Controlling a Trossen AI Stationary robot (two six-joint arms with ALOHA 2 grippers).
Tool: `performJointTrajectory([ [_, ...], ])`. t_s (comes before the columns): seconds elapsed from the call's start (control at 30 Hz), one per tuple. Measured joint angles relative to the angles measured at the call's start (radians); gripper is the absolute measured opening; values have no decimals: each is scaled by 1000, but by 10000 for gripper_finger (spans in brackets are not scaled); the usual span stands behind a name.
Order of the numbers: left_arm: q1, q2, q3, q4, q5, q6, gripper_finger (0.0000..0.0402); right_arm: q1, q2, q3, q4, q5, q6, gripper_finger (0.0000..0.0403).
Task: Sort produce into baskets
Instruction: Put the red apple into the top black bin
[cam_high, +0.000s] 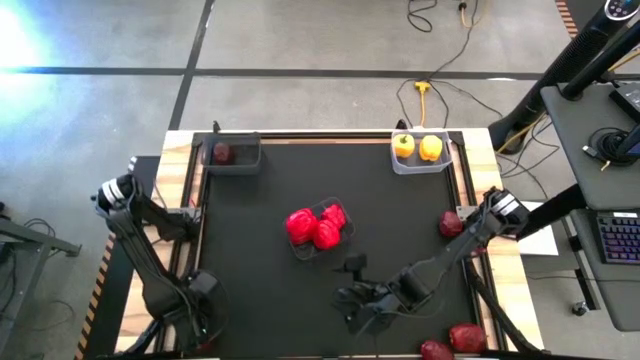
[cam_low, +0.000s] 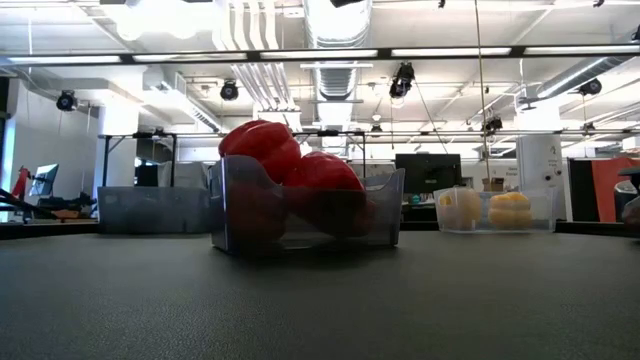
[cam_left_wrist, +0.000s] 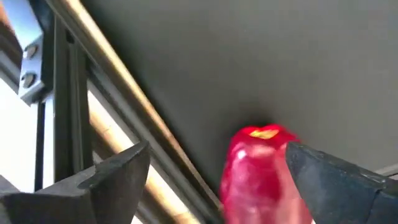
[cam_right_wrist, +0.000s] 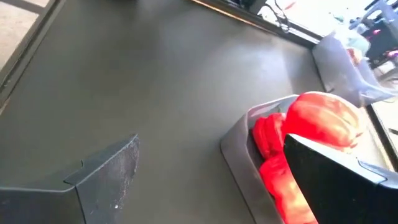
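- Black mat (cam_high: 260, 240) covers the table; three baskets sit on it.
- Middle basket (cam_high: 318, 232): clear tub near mat centre, long axis running diagonally in the high view. It holds red bell peppers (cam_high: 314, 228), piled above the rim; the low view shows two rounded tops (cam_low: 262, 148) over the tub wall (cam_low: 300, 215).
- Dark basket (cam_high: 230, 153): far left corner of the mat, long side along the far edge, one dark maroon fruit (cam_high: 222, 153) inside.
- Clear basket (cam_high: 421, 152): far right corner, long side along the far edge, two yellow peppers (cam_high: 417, 147) side by side in it.
- Loose produce: a maroon fruit (cam_high: 450, 224) at the right mat edge beside the right arm; two red items (cam_high: 452, 342) at the near right corner.
- Right gripper (cam_high: 358, 300): low over the near centre of the mat, near the middle basket, pointing toward it; fingers (cam_right_wrist: 106, 171) spread apart, nothing between them.
- Left gripper (cam_left_wrist: 214, 180): near left edge of the table, fingers (cam_left_wrist: 109, 177) spread wide; a red apple (cam_left_wrist: 258, 171) lies between them, close against one finger; contact cannot be told. Its yellowish end points away from the wrist, long axis along the reach.
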Motion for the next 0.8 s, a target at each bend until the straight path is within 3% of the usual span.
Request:
performJointTrajectory([
  [0.23,8,18,0,44,54,91,355,-5,0,0,-5,-10,-9,388],
  [0.53,95,13,0,34,60,273,355,-3,0,0,-9,-52,63,388],
  [0.8,94,44,0,232,104,250,355,4,0,0,-10,-95,107,388],
])
